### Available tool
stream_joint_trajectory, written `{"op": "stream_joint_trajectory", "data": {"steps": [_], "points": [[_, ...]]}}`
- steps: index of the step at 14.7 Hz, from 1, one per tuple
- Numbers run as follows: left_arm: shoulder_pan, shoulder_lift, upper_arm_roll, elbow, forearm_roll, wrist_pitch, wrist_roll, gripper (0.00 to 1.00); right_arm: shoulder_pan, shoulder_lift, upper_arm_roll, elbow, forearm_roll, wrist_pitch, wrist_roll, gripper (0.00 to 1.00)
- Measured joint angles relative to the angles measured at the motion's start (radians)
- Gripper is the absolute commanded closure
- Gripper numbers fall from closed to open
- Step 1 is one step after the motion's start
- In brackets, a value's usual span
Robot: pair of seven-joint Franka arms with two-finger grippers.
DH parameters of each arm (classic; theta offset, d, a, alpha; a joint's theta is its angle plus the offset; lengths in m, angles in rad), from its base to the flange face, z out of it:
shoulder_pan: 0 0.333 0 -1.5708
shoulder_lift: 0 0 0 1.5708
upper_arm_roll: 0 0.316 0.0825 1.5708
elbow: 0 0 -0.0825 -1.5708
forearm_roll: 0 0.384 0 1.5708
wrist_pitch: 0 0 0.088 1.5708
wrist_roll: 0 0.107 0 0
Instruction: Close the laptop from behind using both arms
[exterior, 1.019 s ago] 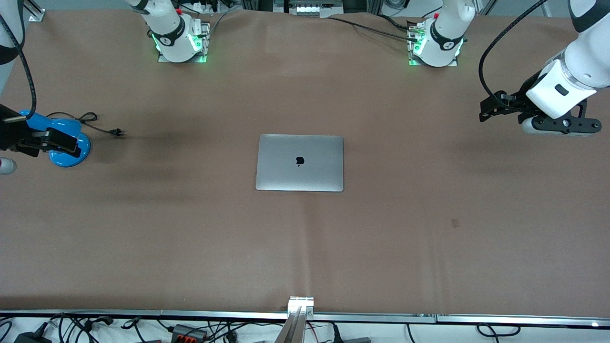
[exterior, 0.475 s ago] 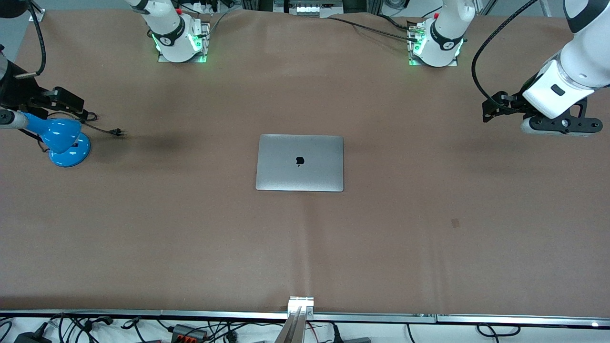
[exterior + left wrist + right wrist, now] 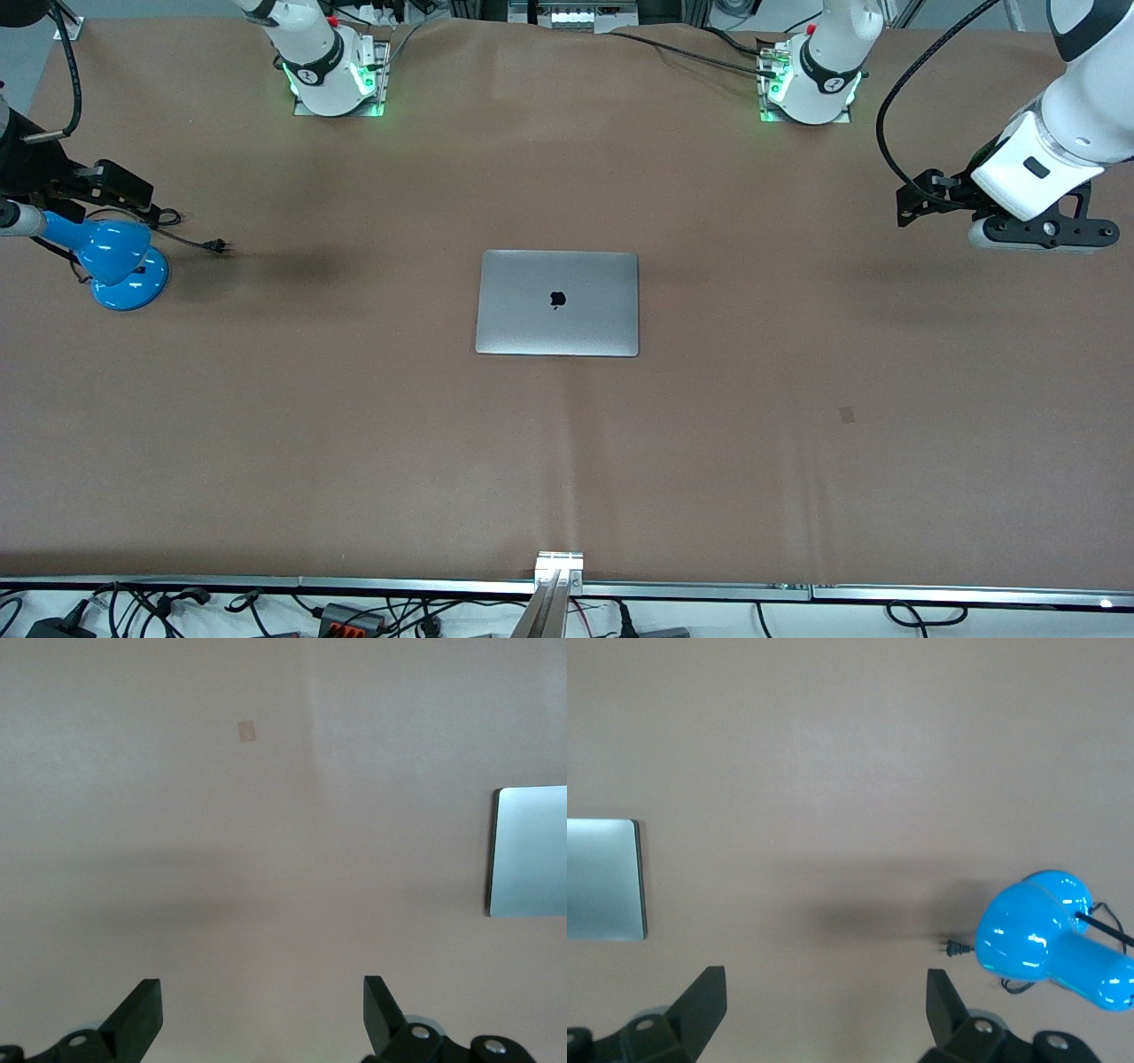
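Brown paper-covered tabletop (image 3: 354, 443) is mostly bare, and your slim space-grey metal laptop with the black apple logo (image 3: 557, 303) sits flat in the middle of it with the lid already down, long axis running from one arm's end of the table to the other. Your left gripper (image 3: 921, 197) hangs over the table at the left arm's end, fingers spread wide with nothing in them, and the wrist view catches just the laptop's edge (image 3: 530, 851). Your right gripper (image 3: 111, 183) hangs over the bright blue plastic desk lamp (image 3: 120, 257) at the right arm's end, also spread and empty. Both are well apart from the laptop, one off each short side, about equally far I'd say, so to me the closing looks done.
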Motion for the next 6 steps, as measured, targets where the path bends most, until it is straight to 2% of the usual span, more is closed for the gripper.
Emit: {"op": "stream_joint_trajectory", "data": {"steps": [6], "points": [[0.0,0.0,0.0,0.0,0.0,0.0,0.0,0.0,0.0,0.0,0.0,0.0,0.0,0.017,0.0,0.0]]}}
